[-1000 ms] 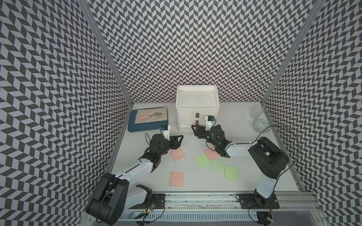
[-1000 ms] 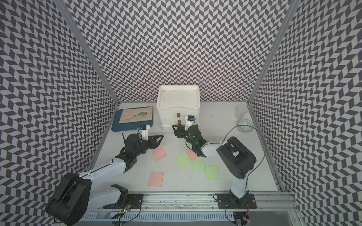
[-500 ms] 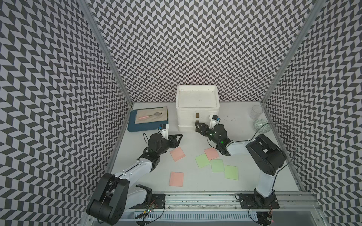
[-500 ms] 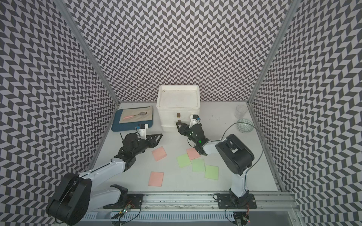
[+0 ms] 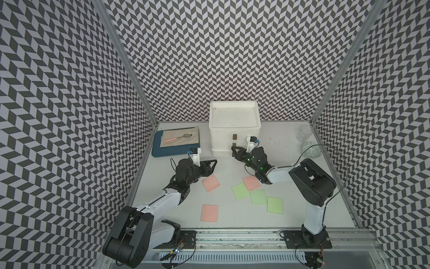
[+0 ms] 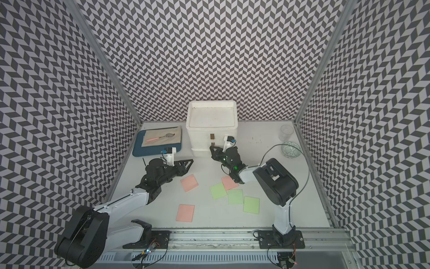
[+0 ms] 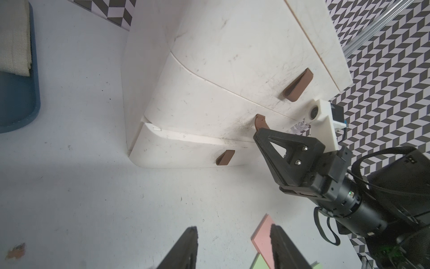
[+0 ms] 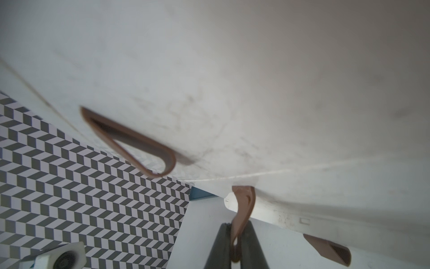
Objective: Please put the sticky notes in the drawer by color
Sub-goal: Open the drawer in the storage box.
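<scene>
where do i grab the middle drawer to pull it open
By its brown tab, from the front: the drawer is smooth-faced and the tab is a thin loop sticking out, so pinch its flat sides. The right gripper is shut on it that way.

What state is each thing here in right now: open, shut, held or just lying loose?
Right gripper: shut on the middle handle.
Left gripper: open, holding nothing.
Drawer unit: top and middle drawers look shut, the bottom one slightly open.
Pink notes: three, loose on the table.
Green notes: three, loose on the table.
Glass: upright, looks empty.
Spoon: lying on the cloth.
</scene>
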You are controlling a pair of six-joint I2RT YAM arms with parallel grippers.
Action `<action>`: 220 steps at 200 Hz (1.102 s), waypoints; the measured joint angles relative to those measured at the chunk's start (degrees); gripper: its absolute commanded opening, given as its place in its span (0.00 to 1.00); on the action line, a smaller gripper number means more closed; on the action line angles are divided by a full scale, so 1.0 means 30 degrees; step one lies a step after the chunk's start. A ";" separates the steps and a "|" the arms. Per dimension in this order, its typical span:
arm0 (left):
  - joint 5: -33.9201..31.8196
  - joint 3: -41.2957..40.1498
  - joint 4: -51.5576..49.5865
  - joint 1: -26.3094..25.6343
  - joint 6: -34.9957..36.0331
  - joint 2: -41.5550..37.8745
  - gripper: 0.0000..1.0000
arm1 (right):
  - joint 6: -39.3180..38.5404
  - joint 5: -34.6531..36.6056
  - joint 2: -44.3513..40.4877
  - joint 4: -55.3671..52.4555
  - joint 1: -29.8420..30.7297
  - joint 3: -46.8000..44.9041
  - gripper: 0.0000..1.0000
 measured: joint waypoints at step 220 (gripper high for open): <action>0.0124 -0.0168 0.0277 0.0000 -0.0007 -0.0051 0.54 | -0.1151 0.1719 -0.9508 -0.2710 0.2761 -0.8735 0.00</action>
